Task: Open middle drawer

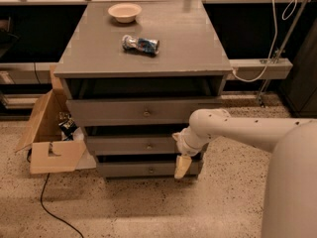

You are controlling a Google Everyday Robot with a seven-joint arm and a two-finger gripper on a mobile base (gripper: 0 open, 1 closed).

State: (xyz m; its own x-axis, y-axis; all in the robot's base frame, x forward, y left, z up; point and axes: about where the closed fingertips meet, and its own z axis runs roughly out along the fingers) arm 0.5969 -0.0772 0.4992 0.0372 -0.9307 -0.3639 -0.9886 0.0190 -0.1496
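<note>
The grey cabinet [143,48] has three drawers stacked in front. The middle drawer [124,145] is a long flat grey front with a small round knob [148,145] at its centre. It sits between the taller top drawer [109,111] and the bottom drawer [129,169]. My gripper [182,166] points down at the end of the white arm [233,128]. It hangs in front of the right end of the bottom drawer, just below the middle drawer's right end and to the right of its knob. It holds nothing that I can see.
A cream bowl [125,12] and a crumpled blue-and-silver can [141,44] lie on the cabinet top. An open cardboard box [49,133] stands on the floor at the left, with a black cable [49,207] trailing from it. A white cable [267,48] hangs at the right.
</note>
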